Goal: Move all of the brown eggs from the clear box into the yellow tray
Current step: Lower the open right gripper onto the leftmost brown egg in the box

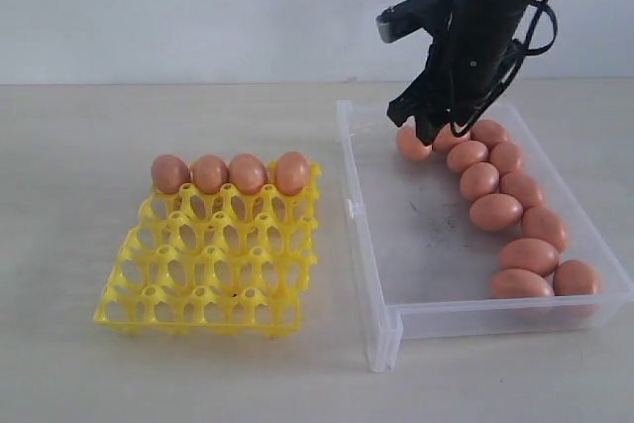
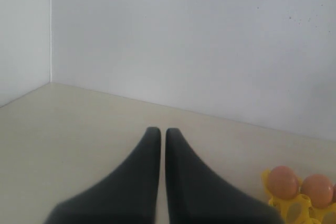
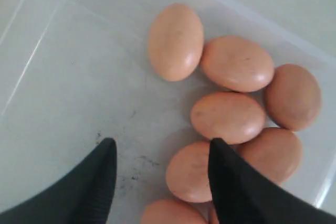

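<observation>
The yellow tray (image 1: 208, 274) lies on the left, with several brown eggs (image 1: 230, 173) filling its back row. The clear box (image 1: 355, 207) on the right holds several more brown eggs (image 1: 495, 212), strung along its right wall. My right gripper (image 1: 441, 129) hangs over the box's far end. In the right wrist view it (image 3: 161, 145) is open with nothing between its fingers, above the smudged box floor (image 3: 79, 77); one fingertip overlaps an egg (image 3: 191, 174). My left gripper (image 2: 158, 130) is shut and empty over bare table, with two tray eggs (image 2: 283, 182) to one side.
The beige table (image 1: 149, 373) runs around both containers, with a white wall (image 1: 198, 7) behind it. The left arm does not show in the exterior view. The box's left half has bare floor (image 1: 426, 235).
</observation>
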Robot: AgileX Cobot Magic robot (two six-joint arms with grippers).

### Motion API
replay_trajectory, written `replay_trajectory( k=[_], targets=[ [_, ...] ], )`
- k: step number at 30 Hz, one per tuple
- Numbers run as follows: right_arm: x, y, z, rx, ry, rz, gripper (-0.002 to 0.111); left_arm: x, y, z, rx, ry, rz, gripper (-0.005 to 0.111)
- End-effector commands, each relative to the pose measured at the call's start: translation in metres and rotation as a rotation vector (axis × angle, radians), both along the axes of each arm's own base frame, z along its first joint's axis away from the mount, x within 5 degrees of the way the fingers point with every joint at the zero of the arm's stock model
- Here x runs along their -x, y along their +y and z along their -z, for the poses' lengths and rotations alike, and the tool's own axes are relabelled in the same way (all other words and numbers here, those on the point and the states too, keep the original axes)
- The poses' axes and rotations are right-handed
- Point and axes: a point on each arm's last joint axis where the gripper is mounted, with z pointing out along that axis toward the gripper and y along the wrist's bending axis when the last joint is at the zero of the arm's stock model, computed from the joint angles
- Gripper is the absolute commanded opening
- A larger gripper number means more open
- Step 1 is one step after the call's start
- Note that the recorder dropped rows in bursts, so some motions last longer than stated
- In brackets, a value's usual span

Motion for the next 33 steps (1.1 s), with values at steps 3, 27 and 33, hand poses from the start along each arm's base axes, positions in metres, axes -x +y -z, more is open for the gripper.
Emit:
replay_trajectory(
  k=[3, 27, 33],
  targets=[
    [-0.035, 0.016, 0.022, -0.051, 0.064, -0.068, 0.048, 0.000, 0.000, -0.002, 0.014, -0.019, -0.002, 0.004],
    [-0.083, -0.012, 0.061, -0.194, 0.077, -0.016, 0.048, 0.000, 0.000, -0.002, 0.014, -0.019, -0.002, 0.004],
    [-0.082, -0.012, 0.061, -0.192, 0.092, -0.020, 0.048, 0.000, 0.000, -0.002, 0.014, -0.019, -0.002, 0.004]
  ],
)
